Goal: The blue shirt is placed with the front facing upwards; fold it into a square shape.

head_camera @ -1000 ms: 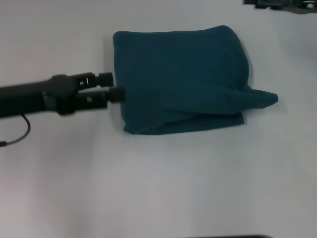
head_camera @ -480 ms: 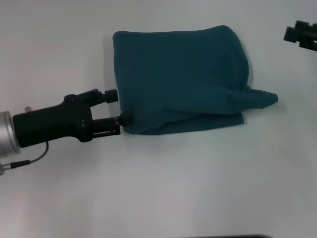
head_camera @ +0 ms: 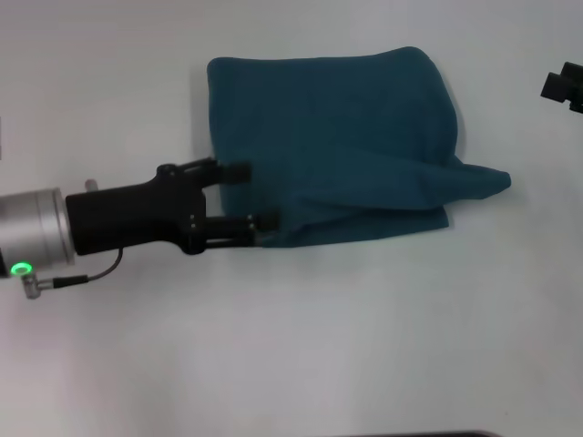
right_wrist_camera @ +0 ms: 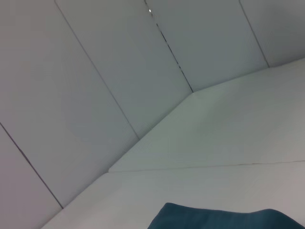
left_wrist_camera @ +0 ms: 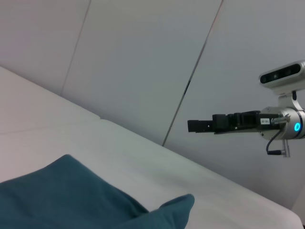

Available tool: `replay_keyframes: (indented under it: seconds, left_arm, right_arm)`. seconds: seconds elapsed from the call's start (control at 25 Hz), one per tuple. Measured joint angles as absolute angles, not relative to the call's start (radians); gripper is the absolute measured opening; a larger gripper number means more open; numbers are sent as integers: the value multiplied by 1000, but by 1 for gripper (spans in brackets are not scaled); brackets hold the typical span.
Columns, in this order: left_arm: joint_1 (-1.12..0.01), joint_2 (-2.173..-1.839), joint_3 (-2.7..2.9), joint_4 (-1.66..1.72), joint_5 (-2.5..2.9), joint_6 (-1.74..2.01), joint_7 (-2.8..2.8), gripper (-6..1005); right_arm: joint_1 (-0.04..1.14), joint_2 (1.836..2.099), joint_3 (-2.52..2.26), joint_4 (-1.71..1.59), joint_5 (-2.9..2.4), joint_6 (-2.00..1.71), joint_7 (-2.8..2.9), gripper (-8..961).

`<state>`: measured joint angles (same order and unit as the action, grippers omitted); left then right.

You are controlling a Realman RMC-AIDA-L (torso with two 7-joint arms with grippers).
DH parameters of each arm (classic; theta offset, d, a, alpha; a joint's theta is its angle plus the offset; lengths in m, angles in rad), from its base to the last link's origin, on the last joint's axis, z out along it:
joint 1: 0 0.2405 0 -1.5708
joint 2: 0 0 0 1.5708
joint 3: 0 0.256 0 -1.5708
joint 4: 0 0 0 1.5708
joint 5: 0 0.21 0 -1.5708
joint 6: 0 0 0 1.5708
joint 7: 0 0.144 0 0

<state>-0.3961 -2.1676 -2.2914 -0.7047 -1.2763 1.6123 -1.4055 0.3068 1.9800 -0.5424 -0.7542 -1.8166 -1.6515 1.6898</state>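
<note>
Over folded blue shirt [head_camera: 328, 150], spread left tool [head_camera: 255, 196].

Even, bright overhead light, soft shadows (barely any), slight blur, no glare.

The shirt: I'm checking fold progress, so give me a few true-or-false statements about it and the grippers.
1. The shirt lies folded into a rough rectangle on the table. True.
2. The left gripper is open over the shirt's near left corner. True.
3. The letters "FREE!" show on top. False: only plain fabric shows.
4. The right gripper rests on the shirt. False: it is off to the right, clear of the shirt.
5. A flap of cloth sticks out on the right. True.
</note>
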Motion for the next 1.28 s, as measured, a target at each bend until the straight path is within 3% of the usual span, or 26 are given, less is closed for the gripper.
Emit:
replay_keyframes:
  seconds: [0.28,0.52,0.6,0.76,0.96,1.28]
  left_arm:
    - [-429,-2158,-2345,-737,-1336,1621,-1710,874]
    - [-513,-2115,-2344,-753,-1331,1637,-2154,874]
    - [-526,-2110,-2340,-752,-1310,1626,-2279,873]
    - [-526,-2103,-2340,-753,-1265,1583,-2463,873]
    - [-531,-2070,-2339,-745,-1133,1447,-2600,873]
    - [-533,-2071,-2337,-728,-1083,1389,-2612,874]
  right_arm:
    - [341,1967,-545,-754,-1823,-1635,1837,723]
    - [420,1893,-540,-759,-1892,-1604,2100,723]
    - [441,1879,-538,-762,-1924,-1605,2139,723]
    - [463,1870,-536,-774,-1965,-1609,2183,723]
    - [471,1865,-536,-776,-1972,-1612,2190,722]
    - [474,1846,-532,-777,-1995,-1617,2215,722]
